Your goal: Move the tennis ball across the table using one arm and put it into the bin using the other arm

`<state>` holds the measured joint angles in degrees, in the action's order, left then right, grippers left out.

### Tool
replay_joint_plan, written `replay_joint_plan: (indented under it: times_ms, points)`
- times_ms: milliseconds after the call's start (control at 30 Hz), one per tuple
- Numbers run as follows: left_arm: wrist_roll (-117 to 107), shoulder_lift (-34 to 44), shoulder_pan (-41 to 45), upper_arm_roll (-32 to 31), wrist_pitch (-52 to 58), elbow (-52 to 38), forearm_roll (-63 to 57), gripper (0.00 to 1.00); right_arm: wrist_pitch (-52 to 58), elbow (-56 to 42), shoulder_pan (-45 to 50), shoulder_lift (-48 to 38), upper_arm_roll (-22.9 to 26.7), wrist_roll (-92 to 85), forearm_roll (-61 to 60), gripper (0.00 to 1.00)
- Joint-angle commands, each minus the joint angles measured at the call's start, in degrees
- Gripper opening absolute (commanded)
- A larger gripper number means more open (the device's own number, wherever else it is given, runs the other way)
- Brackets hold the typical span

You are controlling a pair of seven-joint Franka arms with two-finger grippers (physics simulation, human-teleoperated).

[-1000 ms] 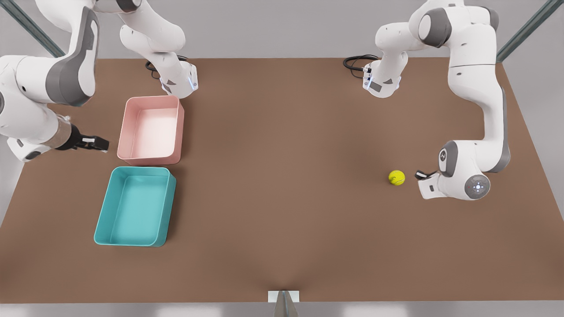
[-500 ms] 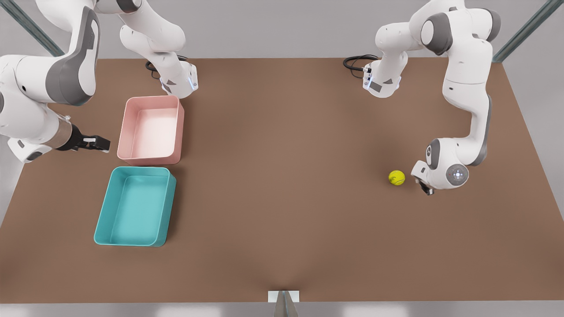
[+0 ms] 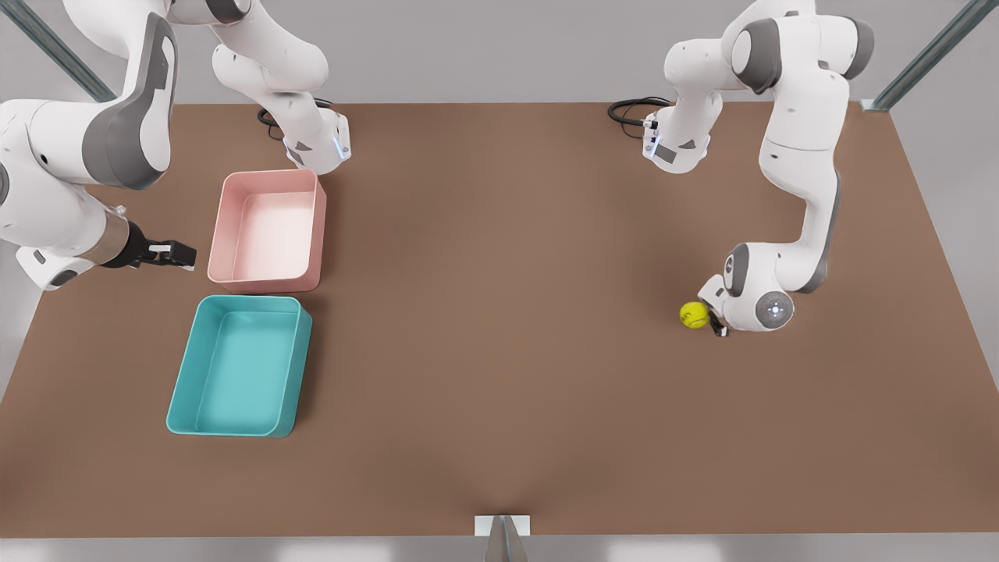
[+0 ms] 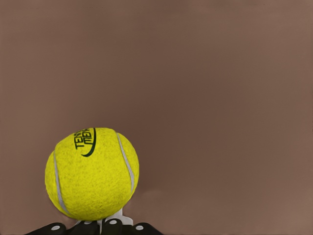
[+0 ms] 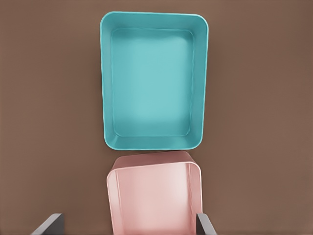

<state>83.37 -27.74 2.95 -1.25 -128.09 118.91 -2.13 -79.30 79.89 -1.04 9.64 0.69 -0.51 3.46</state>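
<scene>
1. the tennis ball [image 3: 694, 314] sits on the table [image 3: 499, 375] at the right of the front view, well apart from the bin [image 3: 238, 365] down at the lower left
2. left gripper [image 3: 715, 321] is low on the tabletop, pressed right up behind the ball; in the left wrist view the ball [image 4: 92, 173] sits touching the finger bases, and from that I'd say the fingers are closed with nothing held, it's a push not a grab
3. for a good push I'd keep the contact centred on the ball, otherwise it'll probably squirt off sideways; aim the roll towards the frame's left and go gentle
4. right gripper [image 3: 168, 255] waits at the left edge of the front view beside the pink tub [image 3: 269, 228], fingers spread wide, holding nothing
5. the teal one is the target, so don't let it end up nearer the pink one
</scene>
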Motion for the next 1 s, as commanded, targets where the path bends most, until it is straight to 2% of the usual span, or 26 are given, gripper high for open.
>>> replay_joint_plan:
  times_ms: [0,33,200,267,300,367,433,467,500,533,567,633,700,733,833,900,967]
  points:
    - [-22.5,0.4,2.6,-4.5,-0.8,-0.4,4.6,0.21,0.0,0.0,0.0,-0.1,0.0,-0.6,0.0,1.0]
    - [-32.6,1.0,2.9,-8.0,-0.8,-1.0,4.5,0.21,0.0,0.1,0.1,-0.1,0.0,-0.6,0.0,1.0]
    - [-35.9,1.5,2.8,-8.3,0.9,-2.4,6.3,0.21,0.0,0.2,0.1,0.0,0.0,-0.9,0.1,1.0]
    - [-36.3,3.2,2.8,-7.8,5.9,-4.5,5.9,0.21,0.0,0.2,0.1,0.0,0.0,-0.9,0.1,1.0]
    - [-46.7,7.1,4.2,-4.6,14.5,-8.0,5.7,0.21,0.0,0.2,0.1,0.0,0.0,-0.9,0.1,1.0]
    - [-71.1,10.1,5.4,-3.7,39.5,-26.0,0.4,0.21,0.0,0.2,0.1,0.1,0.0,-0.9,0.1,1.0]
    - [-80.4,14.8,7.1,-3.1,51.3,-35.6,0.4,0.21,0.0,0.1,0.2,0.4,0.0,-0.9,0.1,1.0]
    - [-80.6,17.3,7.9,-1.0,56.3,-38.3,-0.4,0.68,0.0,0.1,0.2,0.4,0.0,-0.9,0.1,1.0]
    - [-81.1,18.2,8.2,0.8,57.2,-37.5,-1.5,1.0,0.0,0.1,0.2,0.5,0.0,-0.9,0.1,1.0]
    - [-99.3,18.2,9.0,2.2,55.0,-38.0,-0.4,1.0,0.0,0.2,0.2,0.6,-0.1,-0.9,0.1,1.0]
    - [-104.1,17.4,8.7,3.4,54.6,-38.9,4.9,1.0,0.0,0.1,0.3,0.8,-0.2,-0.9,0.1,1.0]
    - [-104.0,16.3,6.9,3.6,55.3,-39.0,7.0,1.0,0.1,-0.2,3.2,2.0,-0.5,-0.7,0.4,1.0]
    - [-103.9,16.4,4.7,3.4,57.1,-39.1,8.6,1.0,0.6,-1.4,10.3,2.5,-0.6,-0.3,0.3,1.0]
    - [-103.9,16.4,4.7,3.4,57.1,-39.1,8.7,1.0,0.5,-4.5,15.7,5.6,-0.6,0.0,1.2,1.0]
    - [-103.7,16.4,3.7,3.5,57.1,-39.1,8.5,1.0,-0.2,-8.0,20.2,12.0,-0.6,0.2,1.3,1.0]
    - [-103.7,16.4,3.4,3.5,57.3,-38.9,8.7,1.0,-6.8,-7.6,22.4,15.4,-0.8,0.4,0.3,1.0]
    - [-103.7,16.4,3.1,3.5,58.0,-38.8,8.6,1.0,-15.4,-7.3,22.9,18.6,-0.6,9.8,0.1,1.0]
